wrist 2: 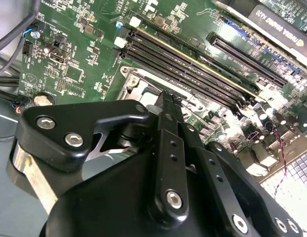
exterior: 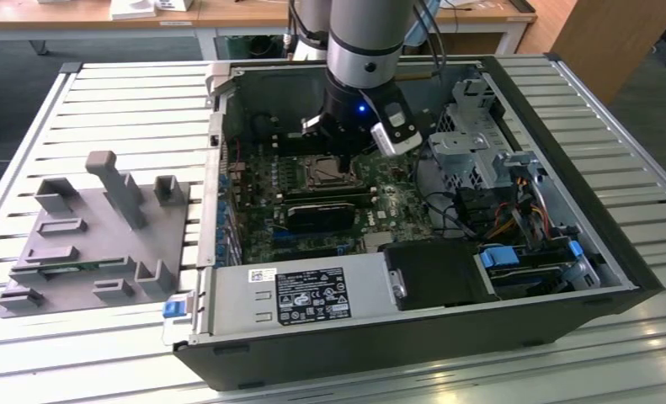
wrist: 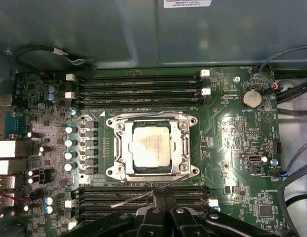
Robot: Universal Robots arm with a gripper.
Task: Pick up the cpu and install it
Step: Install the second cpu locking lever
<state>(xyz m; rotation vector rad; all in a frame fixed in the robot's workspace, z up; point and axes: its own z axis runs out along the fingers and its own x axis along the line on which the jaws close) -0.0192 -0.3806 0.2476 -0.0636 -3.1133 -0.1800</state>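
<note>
I find the cpu [wrist: 152,143] seated flat within the socket frame [wrist: 113,148]. My gripper [wrist: 164,196] hovers just beside that frame, fingers drawn together, holding nothing. Judgement: keep clear of the socket lever [wrist: 138,196]; verify squareness.

In the second wrist view, the gripper's black linkage [wrist 2: 163,177] is covering most of the CPU socket [wrist 2: 138,89]; in the exterior view, the arm [exterior: 361,50] is running off the frame.

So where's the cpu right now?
The cpu sits in the motherboard socket in the first wrist view, between memory slot banks, inside the open computer case.
</note>
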